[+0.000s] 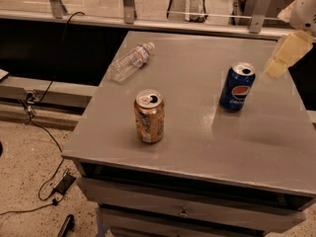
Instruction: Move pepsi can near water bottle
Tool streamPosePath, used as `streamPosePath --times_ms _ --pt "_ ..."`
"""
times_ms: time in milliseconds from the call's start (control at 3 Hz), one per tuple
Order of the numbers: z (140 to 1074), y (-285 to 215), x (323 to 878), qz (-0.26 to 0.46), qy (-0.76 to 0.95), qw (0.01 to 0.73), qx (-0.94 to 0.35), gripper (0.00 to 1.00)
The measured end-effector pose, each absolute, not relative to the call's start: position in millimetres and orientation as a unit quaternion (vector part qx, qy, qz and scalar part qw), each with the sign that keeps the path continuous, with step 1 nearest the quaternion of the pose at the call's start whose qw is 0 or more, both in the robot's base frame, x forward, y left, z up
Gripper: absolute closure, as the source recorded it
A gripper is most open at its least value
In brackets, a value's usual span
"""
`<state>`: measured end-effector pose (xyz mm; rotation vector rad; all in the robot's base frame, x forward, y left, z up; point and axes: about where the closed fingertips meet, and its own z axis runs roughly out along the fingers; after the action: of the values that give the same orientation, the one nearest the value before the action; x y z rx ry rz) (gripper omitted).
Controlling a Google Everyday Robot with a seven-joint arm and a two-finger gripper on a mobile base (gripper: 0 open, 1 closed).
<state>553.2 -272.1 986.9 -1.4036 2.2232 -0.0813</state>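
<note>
The pepsi can, dark blue with a silver top, stands upright on the right part of the grey table. The water bottle, clear with a white cap, lies on its side near the table's far left corner. My gripper hangs at the upper right edge of the view, pale yellow, above and to the right of the pepsi can and apart from it. It holds nothing that I can see.
A gold-brown can stands upright at the front middle of the table, between the pepsi can and the bottle. A railing runs behind the table. Cables lie on the floor at the left. Drawers sit below the tabletop.
</note>
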Motion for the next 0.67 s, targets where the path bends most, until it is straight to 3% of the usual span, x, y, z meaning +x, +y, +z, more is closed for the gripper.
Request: streamPosePath --times_ms 667 --pt "976.5 -266.7 542.6 0.016 0.811 0.335 -0.48 0.0"
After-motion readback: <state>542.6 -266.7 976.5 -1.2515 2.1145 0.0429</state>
